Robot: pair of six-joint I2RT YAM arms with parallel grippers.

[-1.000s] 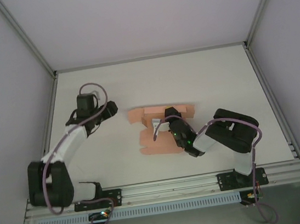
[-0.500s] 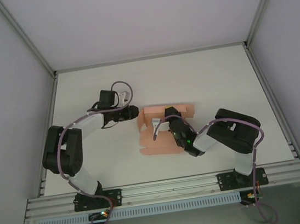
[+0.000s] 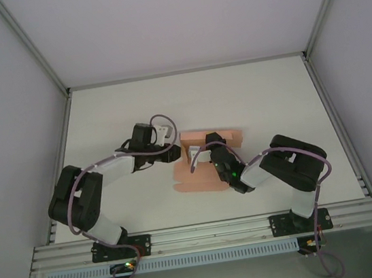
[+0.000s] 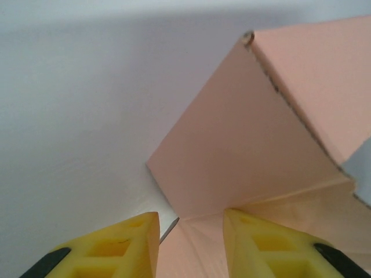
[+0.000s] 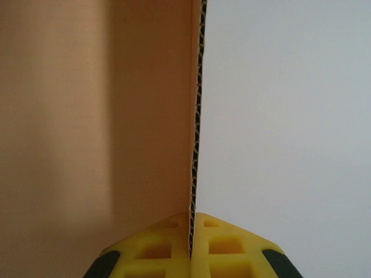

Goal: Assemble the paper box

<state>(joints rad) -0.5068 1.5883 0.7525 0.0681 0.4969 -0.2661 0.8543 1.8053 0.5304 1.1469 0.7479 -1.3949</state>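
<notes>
The paper box (image 3: 201,175) is salmon-pink card, partly folded, lying in the middle of the table with some panels raised. My right gripper (image 3: 199,154) is over its centre, shut on the edge of an upright panel. In the right wrist view that corrugated edge (image 5: 196,116) runs straight up from between the closed fingers of the gripper (image 5: 192,218). My left gripper (image 3: 174,153) is at the box's left side. In the left wrist view its yellow fingers (image 4: 191,223) stand apart, open, over a flat panel, with a raised flap (image 4: 243,133) of the box just ahead.
The white table (image 3: 249,96) is bounded by grey walls on the left, right and back. An aluminium rail (image 3: 212,232) carrying both arm bases runs along the near edge.
My left arm has swung right from the table's left side to the box, and its jaws have narrowed. The box's left flap, flat before, now stands raised. The right gripper has kept its hold.
</notes>
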